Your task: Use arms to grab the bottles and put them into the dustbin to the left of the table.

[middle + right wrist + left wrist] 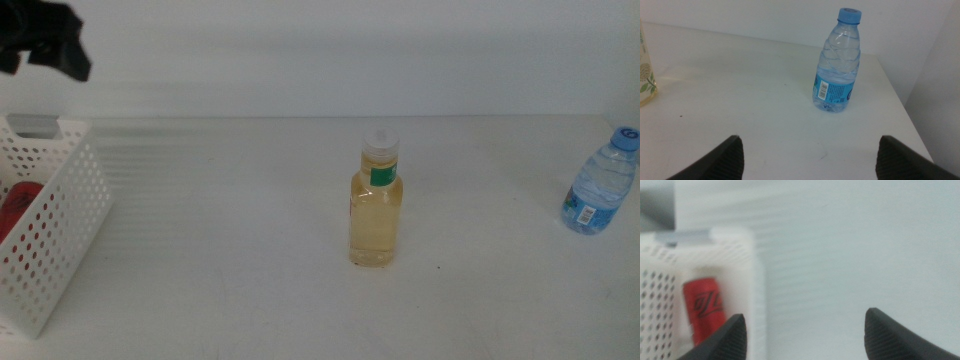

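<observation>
The yellow-liquid bottle (376,205) with white cap and green label stands upright mid-table; its edge shows in the right wrist view (645,75). The blue-capped water bottle (600,185) stands upright at the table's right edge, ahead of my open, empty right gripper (812,160), and is plain in that view (837,65). The red can (18,210) lies inside the white dustbin (60,230) at the left; it also shows in the left wrist view (704,310). My left gripper (45,45) hangs above the dustbin's far end; in its wrist view it (805,335) is open and empty.
The white table (250,290) stretches between the dustbin and the two bottles. The dustbin's perforated wall (752,280) stands next to the left jaw in the left wrist view. The table's right edge (900,105) runs close to the right of the water bottle.
</observation>
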You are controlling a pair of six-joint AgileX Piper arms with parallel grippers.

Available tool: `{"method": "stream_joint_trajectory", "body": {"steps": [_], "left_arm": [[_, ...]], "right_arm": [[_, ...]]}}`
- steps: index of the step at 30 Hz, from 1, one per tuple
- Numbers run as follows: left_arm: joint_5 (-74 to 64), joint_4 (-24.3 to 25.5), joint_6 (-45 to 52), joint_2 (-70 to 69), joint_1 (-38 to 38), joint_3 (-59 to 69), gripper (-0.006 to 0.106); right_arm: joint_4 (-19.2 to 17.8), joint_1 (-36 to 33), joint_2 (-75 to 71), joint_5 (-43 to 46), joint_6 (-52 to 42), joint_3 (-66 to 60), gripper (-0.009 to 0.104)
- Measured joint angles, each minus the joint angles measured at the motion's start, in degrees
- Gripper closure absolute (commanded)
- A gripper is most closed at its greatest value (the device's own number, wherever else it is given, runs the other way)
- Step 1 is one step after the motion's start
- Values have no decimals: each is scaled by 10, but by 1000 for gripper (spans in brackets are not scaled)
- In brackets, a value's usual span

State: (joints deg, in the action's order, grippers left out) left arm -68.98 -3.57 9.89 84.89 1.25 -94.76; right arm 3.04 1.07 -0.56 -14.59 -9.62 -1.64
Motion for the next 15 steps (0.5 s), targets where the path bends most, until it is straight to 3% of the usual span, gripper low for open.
{"method": "stream_joint_trajectory", "body": {"steps": [9,15], "left_arm": [[11,0,-14,-48,123,7,29],[114,-4,-15,-104,185,107,29]], "right_arm": [[0,0,0,0,0,0,25],[0,0,0,0,0,0,25]]}}
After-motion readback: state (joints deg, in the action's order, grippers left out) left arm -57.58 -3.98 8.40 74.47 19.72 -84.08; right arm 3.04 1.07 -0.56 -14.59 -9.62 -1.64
